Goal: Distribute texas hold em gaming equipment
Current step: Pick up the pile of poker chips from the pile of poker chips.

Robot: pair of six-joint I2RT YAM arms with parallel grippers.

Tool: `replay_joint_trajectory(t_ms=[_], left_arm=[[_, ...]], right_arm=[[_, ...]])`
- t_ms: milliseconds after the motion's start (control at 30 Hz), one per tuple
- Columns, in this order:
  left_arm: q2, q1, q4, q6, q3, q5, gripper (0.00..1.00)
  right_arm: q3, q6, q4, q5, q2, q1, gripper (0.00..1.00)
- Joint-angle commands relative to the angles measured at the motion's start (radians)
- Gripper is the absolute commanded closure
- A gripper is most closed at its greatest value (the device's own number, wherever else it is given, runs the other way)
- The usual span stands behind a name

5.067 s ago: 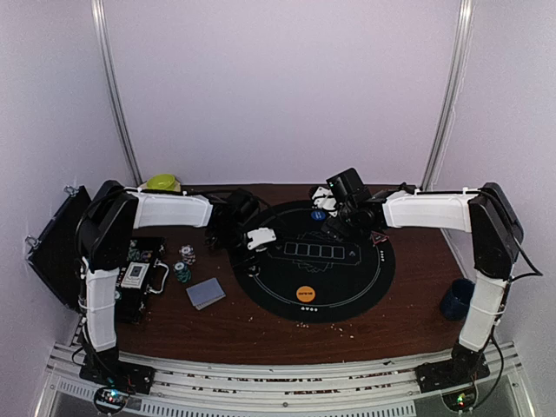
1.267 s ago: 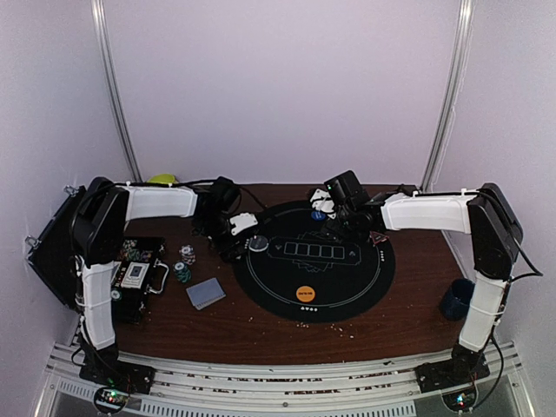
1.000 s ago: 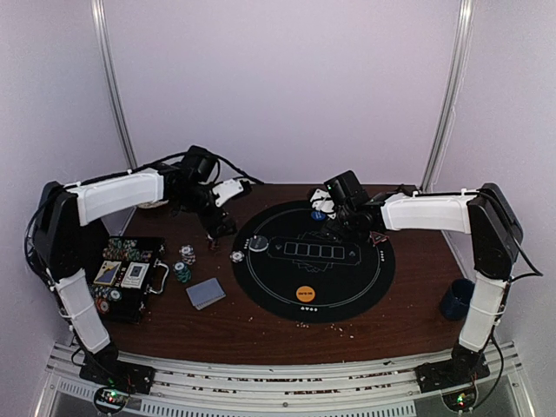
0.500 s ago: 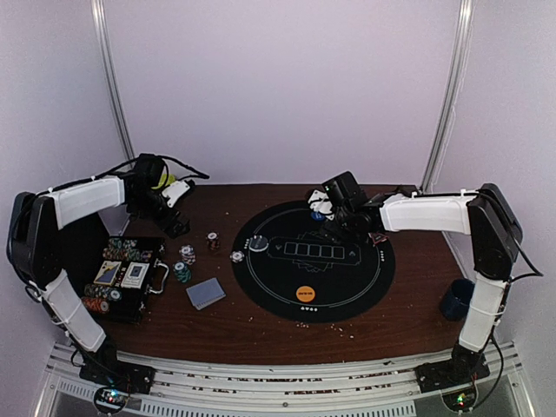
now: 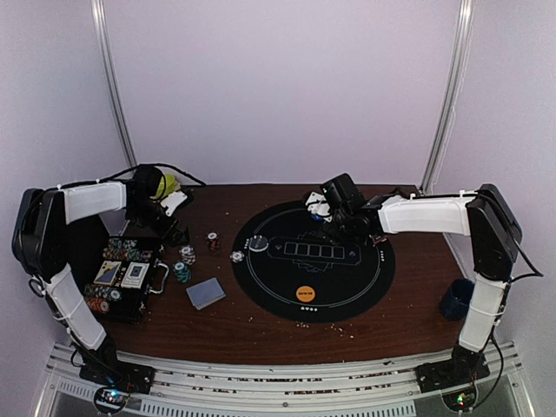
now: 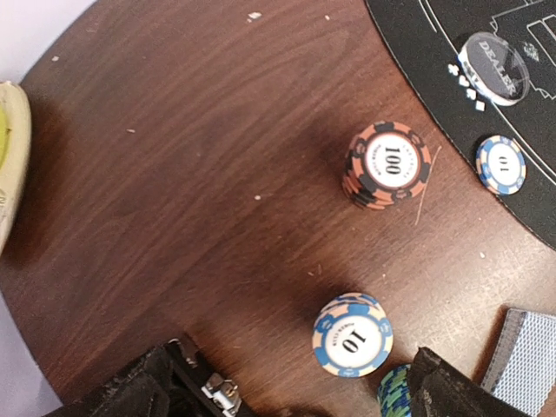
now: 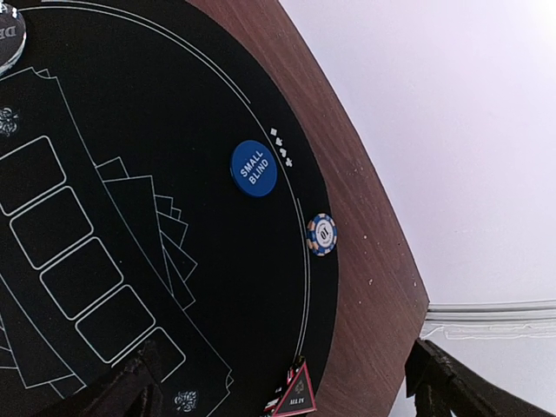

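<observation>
While both claws stand wide apart and hold nothing, the left arm rises from its base to an elbow raised at far left. Its white forearm reaches right, so the left claw (image 6: 291, 393) hangs pointing down over the far-left counter (image 5: 408, 317), just beyond the chip case (image 5: 122, 278). On bare wood below it: red-black 100 chip stack (image 6: 387, 165), white-blue 10 chip stack (image 6: 352, 334) closer to the fingers, teal stack (image 6: 393, 391) partly hidden by 1 finger, card deck (image 6: 530, 360) face down at the frame edge. Dealer button (image 6: 493, 68) and 1 single 10 chip (image 6: 501, 163) sit just inside the left rim of the black mat (image 5: 347, 278). The right arm goes up at the right, elbow bent, forearm stretched left over the mat's far side. The right claw (image 7: 291, 391) hovers above the mat, touching nothing. Blue small blind button (image 7: 254, 168) lies on the mat, striped chip (image 7: 321, 234) on its rim nearby. Orange button (image 5: 305, 294) is on the mat's near side, mug (image 5: 456, 298) at the right edge.
</observation>
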Motion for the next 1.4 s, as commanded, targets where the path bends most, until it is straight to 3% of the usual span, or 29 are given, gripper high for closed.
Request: replay_joint_trajectory(t_ms=[0,333,1367], left_arm=[[0.038,-0.004,0.024,-0.005,-0.004,0.046,0.02],[0.086,-0.076,0.038,-0.015,-0.011,-0.057,0.02],[0.104,-0.081,0.042,-0.003,-0.03,-0.02,0.1]], right_arm=[[-0.014,-0.007,0.018,0.034,-0.007,0.012,0.0],[-0.018,-0.011,0.024,0.043,-0.008,0.014,0.0],[-0.022,-0.018,0.03,0.053,-0.003,0.018,0.0]])
